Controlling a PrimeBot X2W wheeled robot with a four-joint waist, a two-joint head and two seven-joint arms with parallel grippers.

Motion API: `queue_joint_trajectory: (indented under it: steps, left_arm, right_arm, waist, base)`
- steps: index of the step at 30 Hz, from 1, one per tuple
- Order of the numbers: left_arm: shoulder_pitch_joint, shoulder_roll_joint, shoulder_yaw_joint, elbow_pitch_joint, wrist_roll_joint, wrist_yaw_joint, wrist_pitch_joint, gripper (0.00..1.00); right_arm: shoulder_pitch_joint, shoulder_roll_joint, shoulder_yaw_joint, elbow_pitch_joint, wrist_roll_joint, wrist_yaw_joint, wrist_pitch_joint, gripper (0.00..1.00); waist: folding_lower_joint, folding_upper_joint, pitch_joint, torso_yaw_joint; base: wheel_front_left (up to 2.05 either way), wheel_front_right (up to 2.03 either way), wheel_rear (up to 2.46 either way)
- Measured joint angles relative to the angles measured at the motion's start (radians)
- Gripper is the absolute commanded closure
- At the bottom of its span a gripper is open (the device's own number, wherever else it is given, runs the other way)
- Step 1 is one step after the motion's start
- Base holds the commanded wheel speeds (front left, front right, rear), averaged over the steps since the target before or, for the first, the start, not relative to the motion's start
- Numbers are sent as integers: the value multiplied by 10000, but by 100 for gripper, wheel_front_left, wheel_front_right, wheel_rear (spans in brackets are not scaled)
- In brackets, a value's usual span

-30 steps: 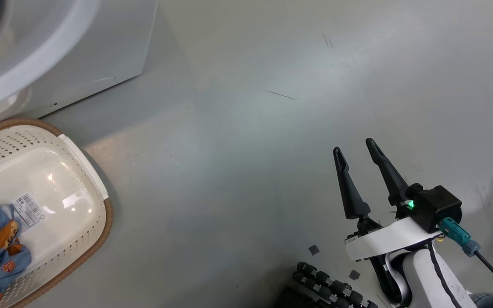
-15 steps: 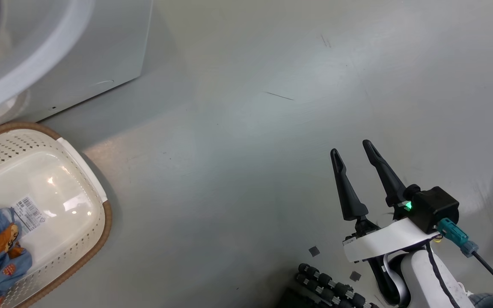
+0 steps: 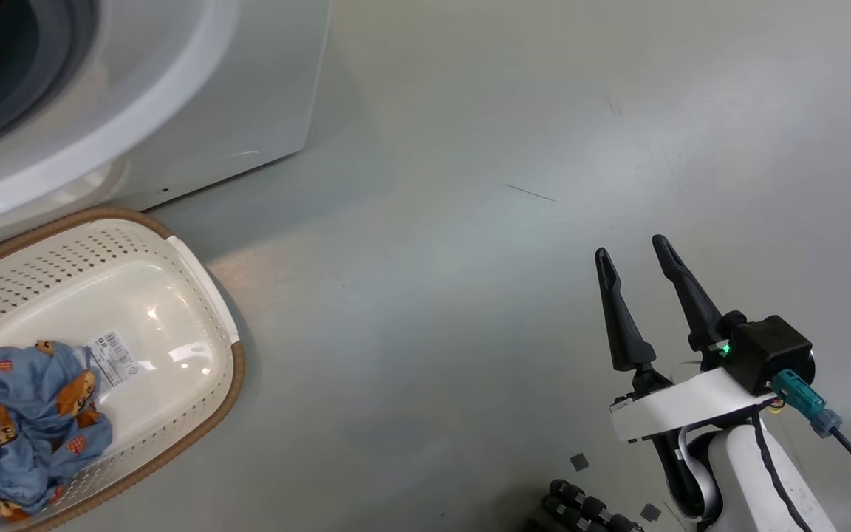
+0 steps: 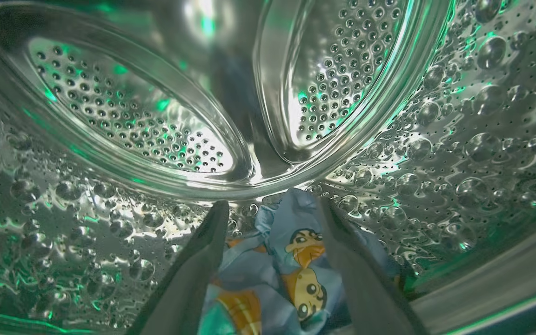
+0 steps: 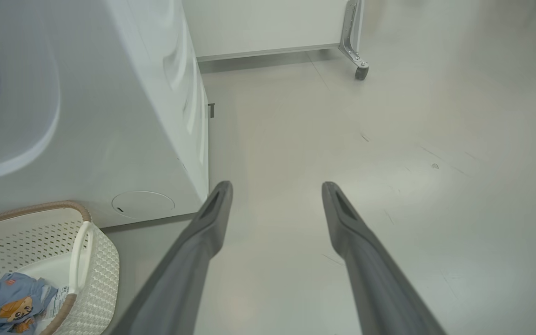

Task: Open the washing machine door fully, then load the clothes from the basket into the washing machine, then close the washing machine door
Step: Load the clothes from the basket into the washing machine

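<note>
The washing machine [image 3: 196,111] runs off the top and left of the head view. The basket [image 3: 237,369] is cut off at the left edge, and so are the clothes [image 3: 26,414] in it. The writing on the sticker [image 3: 111,357] is too small to read. Some black rollers [image 3: 588,510] are cut off at the bottom; I cannot tell what they are. Inside the drum [image 4: 435,139], the blurry fingers of the left gripper [image 4: 272,204] cover parts of a blue garment [image 4: 291,260], whose lower end is cut off.
</note>
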Motion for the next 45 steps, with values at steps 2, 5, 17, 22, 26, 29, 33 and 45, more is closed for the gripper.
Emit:
queue_joint_trajectory:
  steps: [2,5,17,22,26,29,33,45]
  left_arm:
    - [151,-272,-13,71,-98,6,-10,0]
    - [529,-681,-90,94,-104,10,-105,0]
    - [2491,-2345,-477,-291,-545,-201,-941,0]
    - [3236,-2631,-593,-809,-589,-217,-1126,0]
    - [3824,-2679,-594,-1108,-650,-245,-1210,0]
    - [4472,-2681,-568,-1394,-669,-245,-1212,0]
    - [5153,-2711,-518,-1914,-828,-288,-1216,0]
    - [7012,-2934,-341,-3848,-1187,-320,-1243,0]
  right_arm:
    - [-16,0,-81,25,-65,2,0,0]
    - [-20,-8,-242,44,-130,4,0,0]
    - [-8,-58,-978,199,-698,31,0,0]
    - [40,-282,-1258,201,-849,71,0,0]
    - [61,-293,-1315,199,-949,77,0,0]
    - [142,-293,-1369,199,-1014,109,0,0]
    - [331,-295,-1476,199,-1026,119,0,0]
    - [473,-293,-1511,211,-1189,209,0,0]
  waist:
    - [0,0,-109,174]
    - [0,0,-268,460]
    - [0,0,-951,1964]
    - [0,0,-1208,2606]
    - [0,0,-1355,2972]
    - [0,0,-1499,3294]
    - [0,0,-1681,3641]
    - [0,0,-2091,4070]
  base:
    - [0,0,0]
    - [0,0,0]
    - [0,0,0]
    - [0,0,0]
    - [0,0,0]
    - [0,0,0]
    - [0,0,0]
    - [0,0,0]
